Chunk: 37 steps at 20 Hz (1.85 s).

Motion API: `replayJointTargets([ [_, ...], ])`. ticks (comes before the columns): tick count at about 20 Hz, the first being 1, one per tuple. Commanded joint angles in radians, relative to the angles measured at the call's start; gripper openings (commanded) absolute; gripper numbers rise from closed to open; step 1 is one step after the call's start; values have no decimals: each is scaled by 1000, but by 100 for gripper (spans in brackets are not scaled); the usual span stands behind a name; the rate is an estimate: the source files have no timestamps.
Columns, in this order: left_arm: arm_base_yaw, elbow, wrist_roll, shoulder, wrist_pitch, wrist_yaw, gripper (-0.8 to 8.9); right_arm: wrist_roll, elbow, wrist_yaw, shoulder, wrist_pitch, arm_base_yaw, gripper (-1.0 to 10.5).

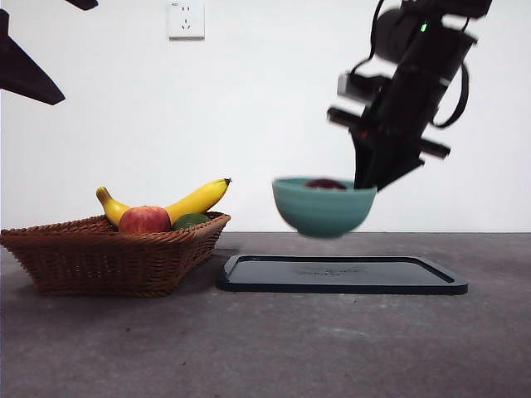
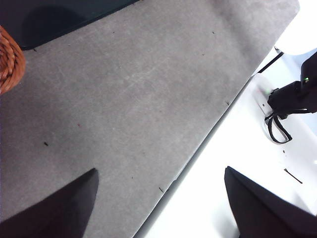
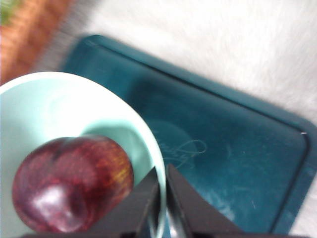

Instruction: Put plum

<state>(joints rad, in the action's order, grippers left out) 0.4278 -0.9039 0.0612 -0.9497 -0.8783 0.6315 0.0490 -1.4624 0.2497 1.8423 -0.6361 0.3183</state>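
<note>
The dark maroon plum lies inside a pale teal bowl. My right gripper is shut on the bowl's rim, one jaw inside and one outside. In the front view the bowl hangs in the air above the dark tray, with only the plum's top showing over the rim and the right gripper holding it from the right. My left gripper is open over bare grey table near its edge, far from the bowl.
A wicker basket stands at the left with a banana, a red-yellow apple-like fruit and a dark green fruit. The basket's edge and a tray corner show in the left wrist view.
</note>
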Motion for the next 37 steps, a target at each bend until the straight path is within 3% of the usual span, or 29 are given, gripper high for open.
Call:
replayJointTargets([
  [1,5,-13,5,-6,10,6,404,-11,-33,3,70,26,-2,9],
  [9,5,-13,2,-6,10,6,405,-8,-34,3,132,14,-8,14],
  [11,5,-13,2,-6,10,6,405,2,-34,3,131,6,-8,154],
  [15,5,-13,2,-6,10,6,405,6,-54,-43,68,-24,-14,175],
  [26,5,-13,2,-6,11,6,404,-17,-13,-6,-610,-285,-25,175],
  [33,5,-13,2,-6,11,6,404,-17,347,76,-950,-285,-7,175],
  [37,5,-13,2,-6,11,6,404,-15,554,164,-1097,-284,10,175],
])
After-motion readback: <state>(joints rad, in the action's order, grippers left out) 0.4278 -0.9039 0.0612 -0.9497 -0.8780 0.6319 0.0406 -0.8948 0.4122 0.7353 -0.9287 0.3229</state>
